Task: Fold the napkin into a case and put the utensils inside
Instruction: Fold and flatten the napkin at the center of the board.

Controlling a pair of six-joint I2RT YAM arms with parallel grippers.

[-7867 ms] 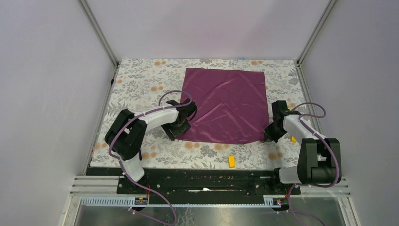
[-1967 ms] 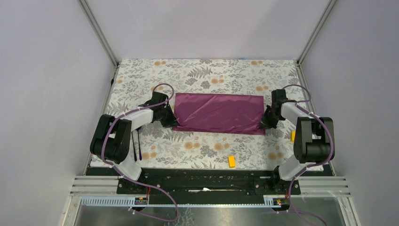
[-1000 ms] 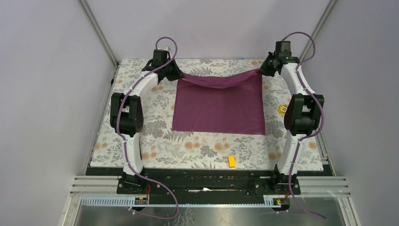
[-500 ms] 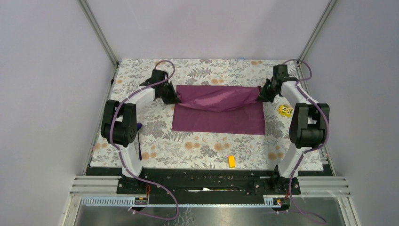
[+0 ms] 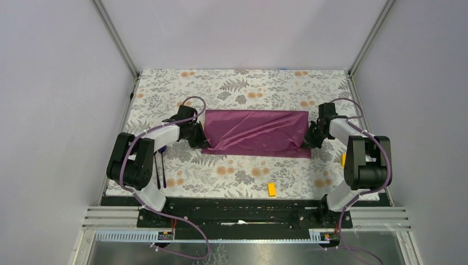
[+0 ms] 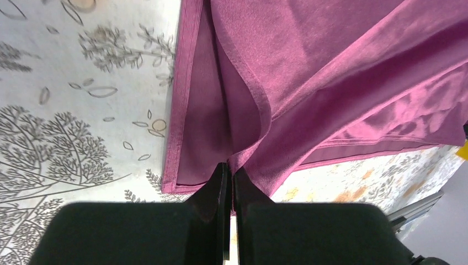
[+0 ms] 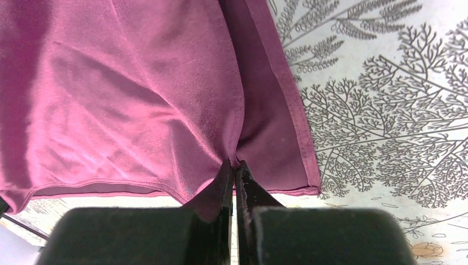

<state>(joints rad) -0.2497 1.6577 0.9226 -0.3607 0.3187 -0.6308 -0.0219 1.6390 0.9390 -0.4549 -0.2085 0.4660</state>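
The plum-purple napkin [image 5: 254,131] lies on the floral mat, doubled over into a flat rectangular band, the shape of the case. My left gripper [image 5: 200,139] is shut on the top layer's corner at the band's near-left end. The left wrist view shows the cloth [image 6: 309,83] pinched between my fingertips [image 6: 230,165]. My right gripper [image 5: 307,139] is shut on the near-right corner, with the fabric [image 7: 138,99] bunched at its tips [image 7: 234,164]. The top layer sags, just off the lower one. The utensils [image 5: 157,172], two dark sticks, lie on the mat beside my left arm.
A yellow block [image 5: 271,189] sits near the mat's front edge, and another [image 5: 343,160] is partly hidden behind my right arm. Grey walls and metal frame posts enclose the mat on three sides.
Both grippers have drawn the napkin's far edge from the back of the mat toward me, laying it over the near half. The cloth went from a square to a band.
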